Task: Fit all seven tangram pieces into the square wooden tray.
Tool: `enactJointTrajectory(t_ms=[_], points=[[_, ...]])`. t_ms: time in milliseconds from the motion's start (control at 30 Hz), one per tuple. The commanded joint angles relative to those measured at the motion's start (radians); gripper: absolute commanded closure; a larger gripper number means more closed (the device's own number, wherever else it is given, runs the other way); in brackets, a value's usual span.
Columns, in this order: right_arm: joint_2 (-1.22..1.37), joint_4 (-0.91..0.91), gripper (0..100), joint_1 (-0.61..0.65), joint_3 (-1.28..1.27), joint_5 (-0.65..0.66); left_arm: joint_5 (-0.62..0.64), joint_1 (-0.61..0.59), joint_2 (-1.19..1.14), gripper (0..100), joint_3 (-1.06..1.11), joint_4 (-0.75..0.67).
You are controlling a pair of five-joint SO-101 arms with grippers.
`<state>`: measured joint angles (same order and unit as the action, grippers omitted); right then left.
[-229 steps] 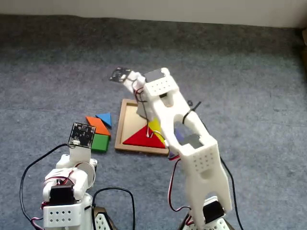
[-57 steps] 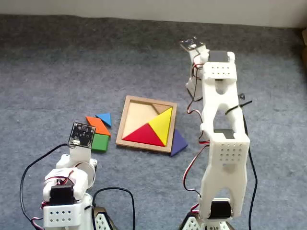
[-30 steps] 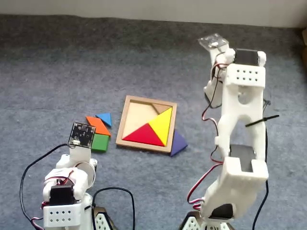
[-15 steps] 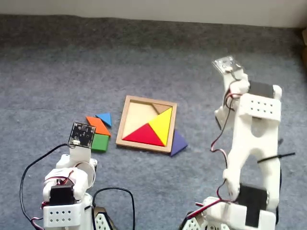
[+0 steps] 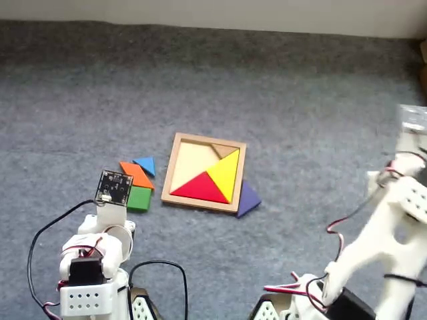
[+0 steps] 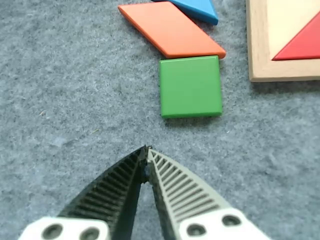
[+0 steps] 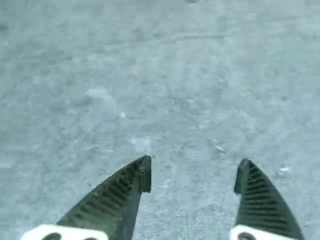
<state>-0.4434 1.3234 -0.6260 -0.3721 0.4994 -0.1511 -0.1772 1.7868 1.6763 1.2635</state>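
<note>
In the high view, the tray (image 5: 169,175) is sitting mid-carpet with a red triangle (image 5: 198,189) and a yellow triangle (image 5: 225,173) lying inside it, while much of its floor is showing bare wood. Three loose pieces are lying just beside the tray on the side nearer the left arm (image 5: 93,263): a green square (image 5: 139,198), an orange parallelogram (image 5: 136,175) and a blue triangle (image 5: 145,165). A purple triangle (image 5: 247,198) is resting against the tray's opposite corner, and the right arm (image 5: 393,230) is standing well apart from it at the edge of the scene. In the left wrist view, the left claw (image 6: 146,156) is hanging over the carpet (image 6: 60,100) with its two tips pressed together and nothing between them. The green square (image 6: 190,86) is lying flat almost straight ahead of those tips, slightly off toward the tray (image 6: 257,50); the orange parallelogram (image 6: 172,30) is lying just beyond it with its long axis slanting across the line of approach, and the blue triangle (image 6: 197,7) is farther off again. In the right wrist view, the right claw (image 7: 195,175) is hovering over bare carpet with its tips spread wide and holding nothing. Judging from this, the left arm is the nearer one for the green square, though its claw is needing to part first.
</note>
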Motion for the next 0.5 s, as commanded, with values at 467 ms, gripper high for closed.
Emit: enactJointTrajectory(t_ms=[467], points=[[-0.331,0.225,69.8,0.044,-0.030,0.049,-0.008,0.004,0.022,99,0.019,0.064]])
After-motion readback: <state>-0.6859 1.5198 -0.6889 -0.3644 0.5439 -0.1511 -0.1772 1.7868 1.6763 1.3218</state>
